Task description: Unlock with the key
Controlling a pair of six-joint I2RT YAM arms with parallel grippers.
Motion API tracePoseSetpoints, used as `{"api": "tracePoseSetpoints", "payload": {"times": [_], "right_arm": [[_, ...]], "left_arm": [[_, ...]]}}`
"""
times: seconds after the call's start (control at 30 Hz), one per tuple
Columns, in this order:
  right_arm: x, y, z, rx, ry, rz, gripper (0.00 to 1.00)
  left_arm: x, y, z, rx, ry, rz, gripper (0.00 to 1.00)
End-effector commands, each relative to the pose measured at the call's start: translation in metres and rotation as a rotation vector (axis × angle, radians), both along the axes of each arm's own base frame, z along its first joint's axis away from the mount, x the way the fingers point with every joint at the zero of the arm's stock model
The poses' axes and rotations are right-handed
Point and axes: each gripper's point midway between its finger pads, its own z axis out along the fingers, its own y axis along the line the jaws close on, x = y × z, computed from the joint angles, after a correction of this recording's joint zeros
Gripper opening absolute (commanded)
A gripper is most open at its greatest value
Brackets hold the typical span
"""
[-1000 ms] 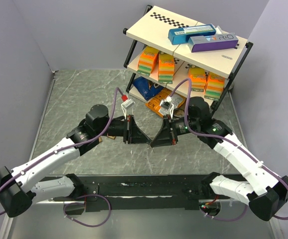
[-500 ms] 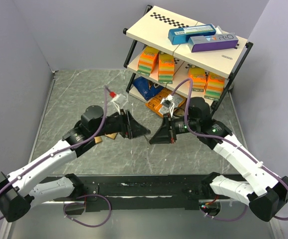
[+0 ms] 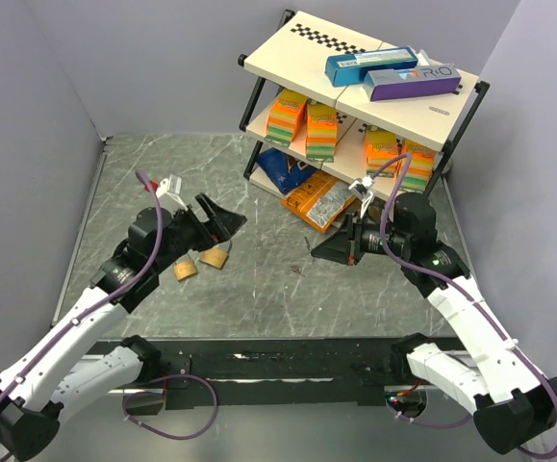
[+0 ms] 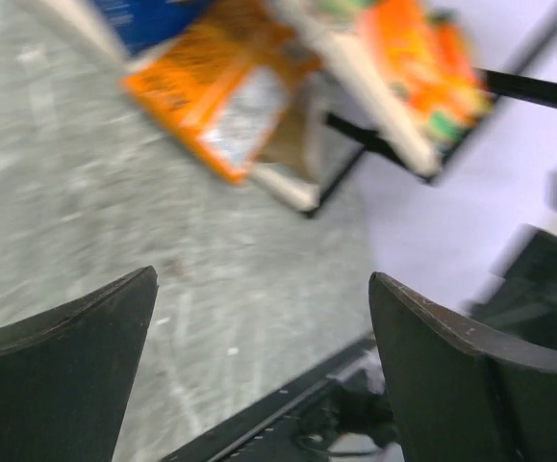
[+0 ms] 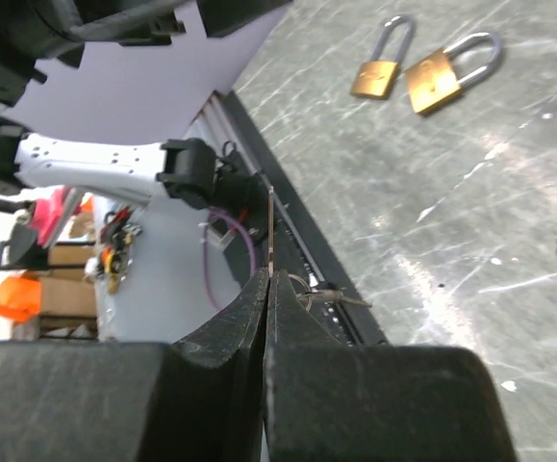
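Key (image 5: 271, 226) seen clamped in right end effector (image 5: 267, 281), shaft aimed toward padlocks (image 5: 435, 79) lying nearer the wide-spread left end effector (image 4: 263, 277).

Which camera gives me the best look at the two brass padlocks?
Right wrist: the two brass padlocks lie sharp and unobstructed on the table. Top external shows them small and distant; left wrist misses them entirely.

The top view overlooks the table (image 3: 288, 279); low wrist views split its padlocks (image 5: 432, 82) and shelf (image 3: 297, 58) between them.
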Motion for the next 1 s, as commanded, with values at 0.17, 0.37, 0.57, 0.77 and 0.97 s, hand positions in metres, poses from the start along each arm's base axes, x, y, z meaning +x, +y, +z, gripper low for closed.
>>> {"api": "tracePoseSetpoints", "payload": {"times": [0.17, 0.37, 0.57, 0.77, 0.97], "right_arm": [[0.021, -0.011, 0.027, -0.051, -0.113, -0.118, 0.0], [0.019, -0.012, 0.029, -0.03, -0.119, -0.136, 0.0], [0.016, -0.017, 0.028, -0.031, -0.13, -0.164, 0.0], [0.018, -0.016, 0.029, -0.023, -0.136, -0.165, 0.0], [0.02, -0.015, 0.026, -0.033, -0.136, -0.164, 0.0]], "left_arm": [[0.005, 0.06, -0.078, 0.249, 0.257, 0.229, 0.96], [0.015, 0.1, -0.146, 0.413, 0.546, 0.319, 0.97], [0.024, 0.124, -0.187, 0.572, 0.668, 0.344, 0.96], [0.02, 0.14, -0.208, 0.674, 0.782, 0.373, 0.97], [0.014, 0.148, -0.221, 0.675, 0.817, 0.388, 0.98]]}}
